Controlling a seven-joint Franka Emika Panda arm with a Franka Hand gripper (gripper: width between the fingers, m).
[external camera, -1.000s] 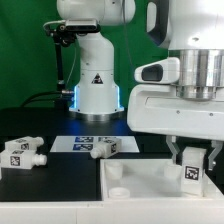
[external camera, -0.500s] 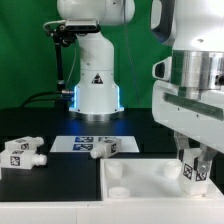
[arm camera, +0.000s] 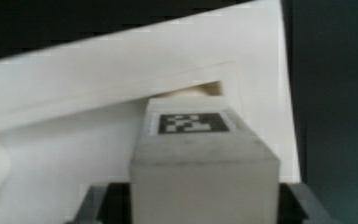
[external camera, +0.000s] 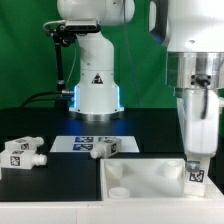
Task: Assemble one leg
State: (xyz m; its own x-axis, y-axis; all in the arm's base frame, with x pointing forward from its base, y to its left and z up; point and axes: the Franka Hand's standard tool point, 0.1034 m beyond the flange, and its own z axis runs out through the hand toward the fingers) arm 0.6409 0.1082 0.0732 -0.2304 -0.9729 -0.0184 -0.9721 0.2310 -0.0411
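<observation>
Now closed on one small white blocky plastic leg (external camera: 195, 176) with a black-and-white square tag: the two-finger gripper (external camera: 196, 160) of the robot arm, at the exterior view's right. Held upright over the near right corner of the large flat white panel (external camera: 140, 185) with round holes; contact between leg and panel hard to tell. Seen from the wrist view: same leg (arm camera: 197, 150) between the dark fingers (arm camera: 105, 205), tag facing the camera, white panel (arm camera: 87, 110) behind it. Lying on the black table (external camera: 50, 180) at the exterior view's left: two more white legs (external camera: 22, 153) (external camera: 105, 148), near the marker board (external camera: 85, 141).
</observation>
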